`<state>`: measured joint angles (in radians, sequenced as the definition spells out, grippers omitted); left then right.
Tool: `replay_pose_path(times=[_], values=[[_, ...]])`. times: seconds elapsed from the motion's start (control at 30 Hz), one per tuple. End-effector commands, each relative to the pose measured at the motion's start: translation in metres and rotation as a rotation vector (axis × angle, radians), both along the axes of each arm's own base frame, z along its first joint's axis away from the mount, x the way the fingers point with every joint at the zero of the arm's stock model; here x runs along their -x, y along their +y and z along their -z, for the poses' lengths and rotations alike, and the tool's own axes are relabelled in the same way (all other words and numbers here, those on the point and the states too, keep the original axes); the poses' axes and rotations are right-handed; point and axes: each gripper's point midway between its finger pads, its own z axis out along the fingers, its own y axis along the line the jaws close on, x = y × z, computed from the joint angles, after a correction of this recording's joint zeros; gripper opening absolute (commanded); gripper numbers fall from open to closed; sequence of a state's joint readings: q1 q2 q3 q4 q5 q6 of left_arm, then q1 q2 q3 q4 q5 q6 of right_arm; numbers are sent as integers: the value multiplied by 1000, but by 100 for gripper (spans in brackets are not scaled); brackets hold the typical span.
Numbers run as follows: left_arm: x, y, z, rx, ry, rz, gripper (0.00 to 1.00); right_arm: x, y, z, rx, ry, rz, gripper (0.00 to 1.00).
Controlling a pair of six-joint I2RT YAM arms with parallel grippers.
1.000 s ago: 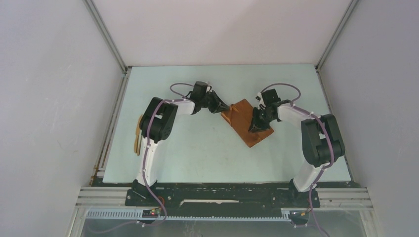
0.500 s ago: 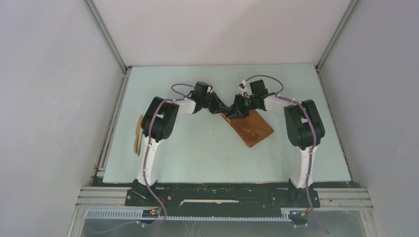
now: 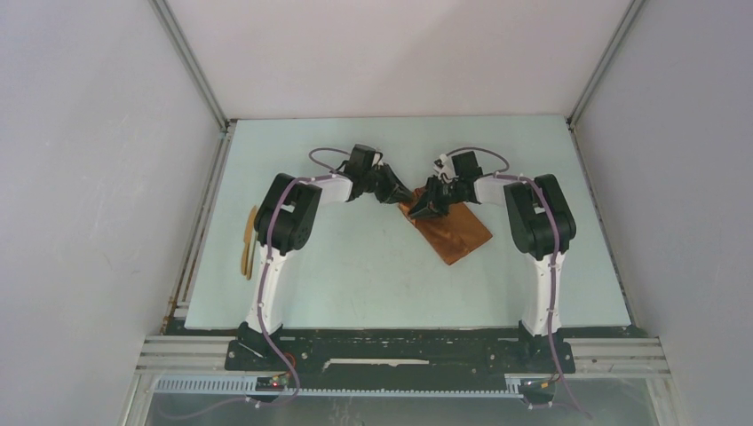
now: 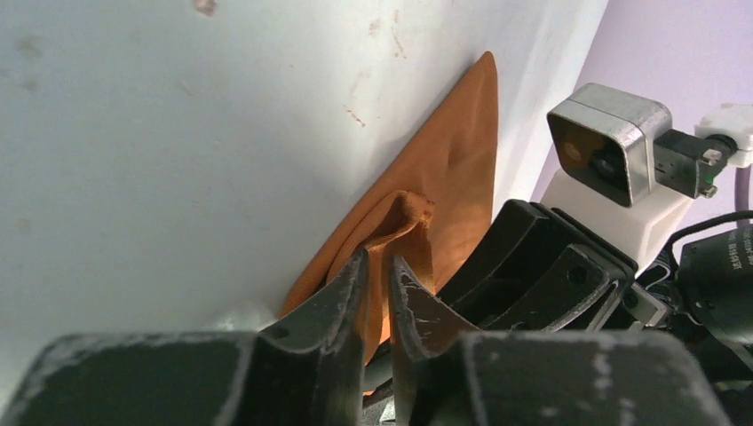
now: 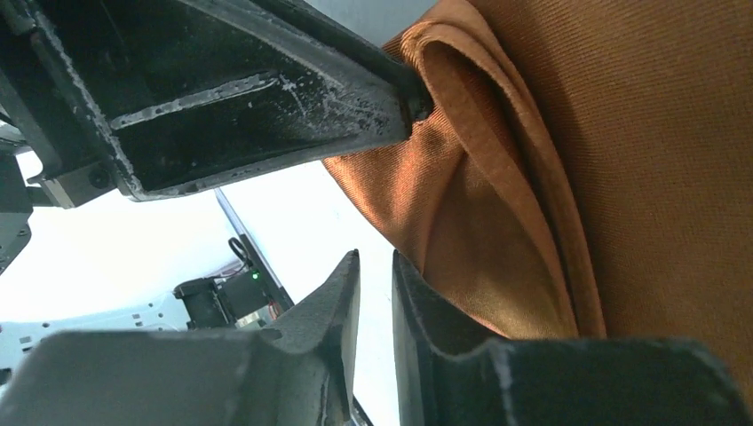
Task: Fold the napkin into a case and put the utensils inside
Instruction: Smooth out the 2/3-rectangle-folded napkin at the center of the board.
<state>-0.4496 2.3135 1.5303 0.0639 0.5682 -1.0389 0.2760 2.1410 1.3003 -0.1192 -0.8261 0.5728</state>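
Napkin (image 4: 453,186) corner inside left gripper (image 4: 380,266), utensils (image 3: 247,247) partly hidden

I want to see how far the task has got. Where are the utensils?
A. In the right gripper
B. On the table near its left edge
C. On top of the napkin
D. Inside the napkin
B: the top view shows the utensils lying on the table by its left edge, well apart from the napkin.
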Motion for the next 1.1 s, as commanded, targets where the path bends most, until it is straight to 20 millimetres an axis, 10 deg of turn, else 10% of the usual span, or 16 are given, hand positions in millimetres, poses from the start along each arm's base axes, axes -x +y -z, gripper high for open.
replay_pose_path(times=[0.0,0.27,0.47,0.83,1.07], values=[[-5,-13,-39,51,-90,77,29,-11,-1,-44,-63,-87,15,29],[-8,-27,-98,142,-168,127,41,-6,-1,-41,-78,-63,6,31],[-7,-31,-63,137,-72,108,21,-3,0,-23,-65,-37,15,28],[-23,-30,0,86,37,62,17,-1,-5,6,23,-14,36,26],[-22,-30,-27,94,-14,94,33,1,-17,-46,61,-111,18,32]])
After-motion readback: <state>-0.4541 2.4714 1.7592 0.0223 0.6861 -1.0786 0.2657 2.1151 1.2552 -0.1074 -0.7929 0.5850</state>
